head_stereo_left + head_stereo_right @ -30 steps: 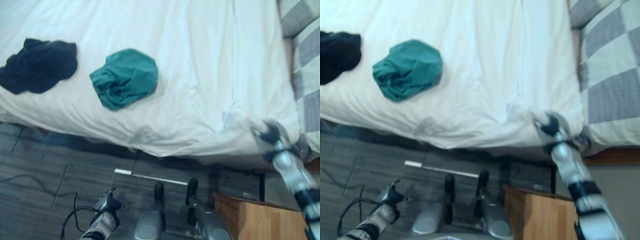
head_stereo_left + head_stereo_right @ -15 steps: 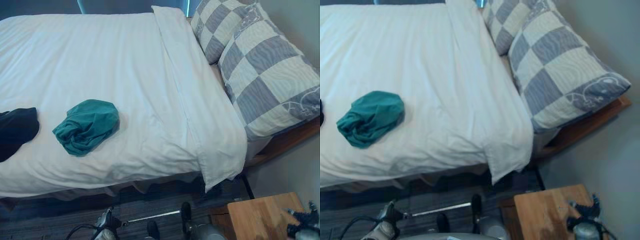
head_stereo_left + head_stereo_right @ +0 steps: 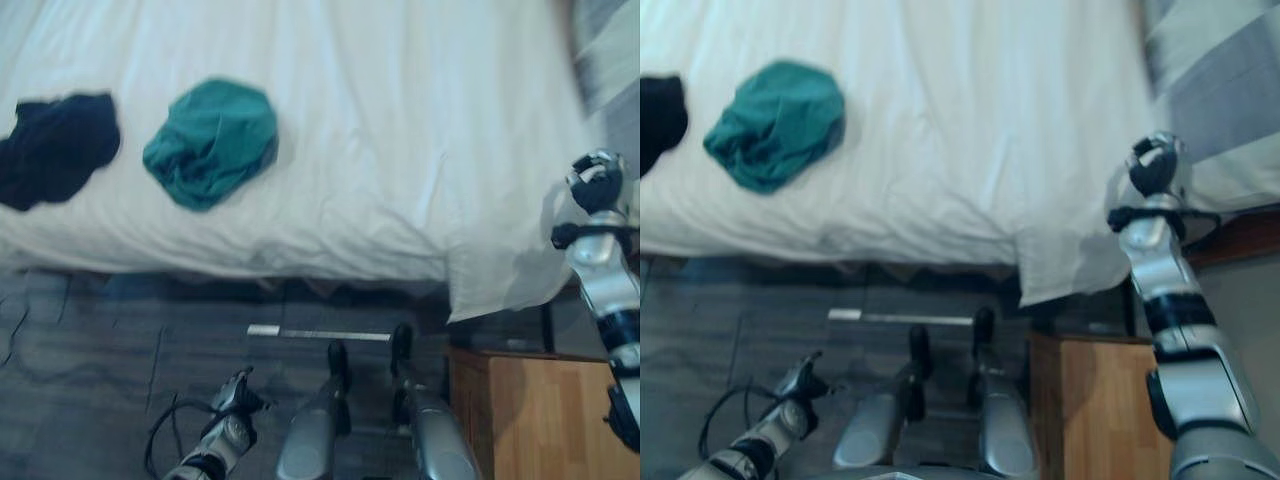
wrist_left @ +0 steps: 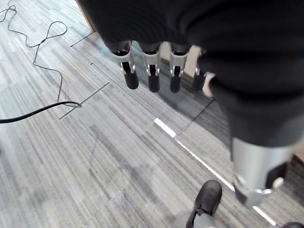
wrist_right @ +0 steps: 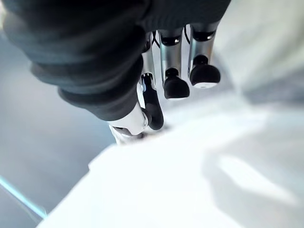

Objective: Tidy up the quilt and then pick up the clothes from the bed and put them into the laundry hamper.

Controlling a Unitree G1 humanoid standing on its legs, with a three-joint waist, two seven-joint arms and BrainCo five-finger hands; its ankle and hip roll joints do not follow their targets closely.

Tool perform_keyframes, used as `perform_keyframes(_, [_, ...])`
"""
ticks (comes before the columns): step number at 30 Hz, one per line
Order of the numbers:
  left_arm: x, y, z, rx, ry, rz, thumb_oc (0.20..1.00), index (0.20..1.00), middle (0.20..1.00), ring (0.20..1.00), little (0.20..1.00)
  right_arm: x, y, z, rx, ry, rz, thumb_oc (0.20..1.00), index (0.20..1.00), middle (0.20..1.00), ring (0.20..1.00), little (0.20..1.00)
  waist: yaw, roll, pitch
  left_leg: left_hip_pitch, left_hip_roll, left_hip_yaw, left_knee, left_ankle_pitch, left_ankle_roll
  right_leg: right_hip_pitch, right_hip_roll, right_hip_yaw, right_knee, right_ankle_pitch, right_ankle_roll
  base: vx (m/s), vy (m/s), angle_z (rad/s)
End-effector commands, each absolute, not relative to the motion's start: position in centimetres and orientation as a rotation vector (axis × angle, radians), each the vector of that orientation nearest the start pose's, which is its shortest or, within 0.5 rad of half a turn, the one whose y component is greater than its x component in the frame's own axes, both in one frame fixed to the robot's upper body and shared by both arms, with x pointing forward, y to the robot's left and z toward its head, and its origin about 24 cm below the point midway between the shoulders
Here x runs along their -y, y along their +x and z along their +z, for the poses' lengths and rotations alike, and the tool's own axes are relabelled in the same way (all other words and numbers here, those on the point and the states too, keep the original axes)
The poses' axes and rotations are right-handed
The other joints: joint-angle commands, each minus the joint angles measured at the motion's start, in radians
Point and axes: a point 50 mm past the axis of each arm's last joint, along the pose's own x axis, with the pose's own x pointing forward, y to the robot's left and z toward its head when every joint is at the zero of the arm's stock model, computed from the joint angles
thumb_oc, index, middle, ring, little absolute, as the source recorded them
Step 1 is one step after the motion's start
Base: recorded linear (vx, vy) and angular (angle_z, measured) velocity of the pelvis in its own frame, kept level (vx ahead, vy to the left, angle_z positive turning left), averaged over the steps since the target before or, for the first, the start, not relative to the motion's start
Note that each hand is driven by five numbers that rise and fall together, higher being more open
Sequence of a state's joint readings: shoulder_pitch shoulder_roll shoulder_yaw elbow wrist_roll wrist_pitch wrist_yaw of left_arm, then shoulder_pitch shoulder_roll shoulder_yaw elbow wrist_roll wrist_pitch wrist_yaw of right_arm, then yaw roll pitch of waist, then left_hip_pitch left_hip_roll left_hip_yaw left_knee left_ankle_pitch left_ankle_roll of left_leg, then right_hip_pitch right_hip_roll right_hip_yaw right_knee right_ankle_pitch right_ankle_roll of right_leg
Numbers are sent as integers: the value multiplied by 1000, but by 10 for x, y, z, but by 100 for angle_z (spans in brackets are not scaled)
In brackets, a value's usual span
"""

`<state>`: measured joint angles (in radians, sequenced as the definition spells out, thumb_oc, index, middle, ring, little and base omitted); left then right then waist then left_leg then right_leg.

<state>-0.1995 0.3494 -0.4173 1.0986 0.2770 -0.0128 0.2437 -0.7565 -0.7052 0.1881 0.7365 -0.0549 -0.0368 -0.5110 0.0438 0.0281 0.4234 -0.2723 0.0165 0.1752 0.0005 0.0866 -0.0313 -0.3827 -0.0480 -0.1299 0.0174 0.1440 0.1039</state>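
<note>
right hand (image 3: 597, 186) raised at the right edge of the frame, beside the hanging corner of the white quilt (image 3: 400, 150); fingers (image 5: 175, 85) bent downward over pale fabric in the wrist view, curled, with nothing clearly pinched between them and the thumb; cannot tell whether any cloth is caught. left hand (image 3: 228, 420) low at the bottom left of the frame, over the grey plank floor (image 4: 95, 156), fingers (image 4: 153, 76) hanging loosely straight and holding nothing.

spread across the upper frame, quilt lying mostly flat on the bed, its near-right corner drooping over the mattress edge toward the wooden nightstand (image 3: 540, 415) at the lower right. crumpled green garment (image 3: 212, 142) resting on the quilt at upper left of centre. dark garment (image 3: 55, 148) bunched just beside it, at the far left edge, apart from the green one. checked pillow (image 3: 1210, 90) at the upper right corner. short white strip (image 3: 318, 334) lying on the floor below the bed edge, near centre.
</note>
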Motion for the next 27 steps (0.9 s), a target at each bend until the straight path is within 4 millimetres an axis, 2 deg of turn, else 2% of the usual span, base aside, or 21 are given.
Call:
perform_keyframes(1, [-258, 196, -110, -820, 919, -2, 1000, 1000, 1000, 1000, 1000, 304, 359, 152, 118, -671, -620, 200, 200, 200, 200, 200, -2, -34, 7, -64, 30, -69, 147, -56, -48, -4, -141, 31, 172, -62, 36, -71, -1, 23])
perform_keyframes(3, [-256, 198, -110, -817, 913, 3, 1000, 1000, 1000, 1000, 1000, 299, 358, 121, 3, -649, -587, 200, 200, 200, 200, 200, -5, -30, 16, -96, 31, -68, 185, -65, -48, -38, -140, 29, 209, -66, 31, -77, 7, -5])
perform_keyframes(4, [-255, 199, -110, -819, 912, 6, 1000, 1000, 1000, 1000, 1000, 296, 352, 97, -78, -652, -556, 200, 200, 200, 200, 200, -6, -30, 20, -102, 33, -66, 205, -78, -48, -46, -139, 30, 227, -75, 29, -44, 14, -2])
perform_keyframes(5, [-254, 198, -112, -830, 918, 10, 1000, 1000, 1000, 1000, 1000, 288, 340, 58, -200, -662, -498, 200, 200, 200, 200, 200, -10, -32, 18, -97, 37, -64, 203, -81, -46, -45, -137, 27, 230, -77, 28, -31, 7, 3])
perform_keyframes(6, [-255, 198, -111, -829, 918, 11, 1000, 1000, 1000, 1000, 1000, 288, 340, 58, -200, -661, -498, 200, 200, 200, 200, 200, -11, -33, 15, -100, 35, -64, 198, -74, -45, -47, -138, 26, 225, -71, 28, -13, 7, 8])
perform_keyframes(8, [-255, 197, -113, -847, 921, 25, 1000, 1000, 1000, 1000, 1000, 278, 307, 0, -376, -671, -417, 200, 200, 200, 200, 200, -22, -40, 10, -71, 42, -58, 177, -77, -45, -26, -134, 21, 211, -74, 29, 0, 0, 0])
perform_keyframes(10, [-256, 194, -114, -862, 923, 30, 1000, 1000, 1000, 1000, 1000, 271, 273, -42, -522, -674, -355, 200, 200, 200, 200, 200, -32, -47, -3, -44, 45, -58, 145, -71, -45, 1, -133, 18, 183, -73, 30, 49, -15, -1])
perform_keyframes(11, [-257, 187, -117, -882, 914, 37, 1000, 1000, 1000, 1000, 1000, 267, 226, -84, -700, -697, -273, 200, 200, 200, 200, 200, -44, -61, -32, 5, 46, -62, 87, -58, -46, 53, -128, 8, 132, -66, 33, 81, -26, -2])
perform_keyframes(12, [-258, 187, -117, -882, 915, 37, 1000, 1000, 1000, 1000, 1000, 266, 226, -84, -700, -697, -272, 200, 200, 200, 200, 200, -45, -62, -34, 3, 44, -63, 83, -52, -45, 51, -129, 7, 127, -61, 33, 148, -52, 3])
perform_keyframes(13, [-259, 181, -120, -897, 906, 40, 1000, 1000, 1000, 1000, 1000, 260, 183, -115, -856, -694, -205, 200, 200, 200, 200, 200, -54, -71, -59, 55, 43, -66, 31, -46, -44, 96, -121, 5, 94, -55, 37, 61, -24, 3])
perform_keyframes(14, [-259, 181, -120, -897, 907, 40, 1000, 1000, 1000, 1000, 1000, 260, 183, -115, -856, -694, -205, 200, 200, 200, 200, 200, -55, -72, -61, 52, 42, -66, 28, -42, -43, 94, -122, 4, 91, -50, 37, 170, -45, 5])
perform_keyframes(15, [-259, 176, -122, -909, 901, 37, 1000, 1000, 1000, 1000, 1000, 258, 138, -137, -1021, -712, -146, 200, 200, 200, 200, 200, -64, -79, -91, 101, 32, -65, -16, -35, -41, 138, -110, 4, 45, -32, 44, 131, -21, 2])
perform_keyframes(16, [-258, 175, -123, -907, 900, 27, 1000, 1000, 1000, 1000, 1000, 260, 120, -144, -1088, -724, -129, 432, 432, 432, 432, 432, -68, -79, -102, 118, 28, -60, -27, -38, -41, 158, -112, 1, 18, -23, 48, 160, -21, 7])
perform_keyframes(17, [-256, 175, -124, -902, 894, 19, 1000, 1000, 1000, 1000, 1000, 262, 108, -147, -1135, -741, -108, 567, 567, 567, 567, 567, -71, -79, -108, 123, 23, -56, -18, -45, -42, 171, -118, -3, 1, -19, 51, 58, -1, 6])
perform_keyframes(18, [-256, 175, -124, -903, 894, 19, 1000, 1000, 1000, 1000, 1000, 262, 108, -148, -1136, -742, -108, 1000, 1000, 1000, 1000, 1000, -72, -79, -108, 123, 23, -57, -17, -47, -42, 173, -118, -4, -1, -18, 51, 22, 2, 6])
perform_keyframes(19, [-256, 175, -124, -903, 894, 19, 1000, 1000, 1000, 1000, 1000, 262, 108, -148, -1136, -742, -108, 1000, 1000, 1000, 1000, 1000, -72, -79, -108, 123, 23, -57, -17, -47, -42, 174, -118, -4, -1, -18, 51, 11, 46, 1])
perform_keyframes(20, [-248, 177, -125, -887, 867, -4, 1000, 1000, 1000, 1000, 1000, 271, 85, -152, -1237, -810, -53, 1000, 1000, 1000, 1000, 1000, -76, -83, -114, 99, 15, -49, 82, -76, -60, 204, -142, -13, -27, -14, 52, 8, 45, -4])
perform_keyframes(22, [-244, 178, -125, -881, 855, -9, 1000, 1000, 1000, 1000, 1000, 275, 87, -150, -1238, -840, -43, 1000, 1000, 1000, 1000, 1000, -75, -83, -111, 76, 24, -57, 140, -84, -75, 214, -151, -11, -36, -14, 51, -21, 154, -3])
perform_keyframes(24, [-236, 174, -129, -888, 846, -32, 1000, 1000, 1000, 1000, 1000, 280, 100, -145, -1206, -853, -64, 1000, 1000, 1000, 1000, 1000, -73, -87, -132, 73, 110, -99, 146, -72, -114, 214, -194, 10, -48, -3, 74, -1, 329, -6])
perform_keyframes(25, [-236, 174, -129, -889, 846, -33, 1000, 1000, 1000, 1000, 1000, 280, 100, -145, -1207, -854, -64, 1000, 1000, 1000, 1000, 1000, -71, -85, -131, 78, 114, -98, 143, -73, -117, 217, -191, 10, -49, -5, 73, 52, 423, -27])
perform_keyframes(27, [-232, 166, -135, -921, 838, -37, 1000, 1000, 1000, 1000, 1000, 280, 112, -141, -1164, -795, -126, 1000, 1000, 1000, 1000, 1000, -80, -81, -167, 113, 262, -128, 45, 0, -152, 198, -254, 35, -52, 11, 114, 56, 461, -51])
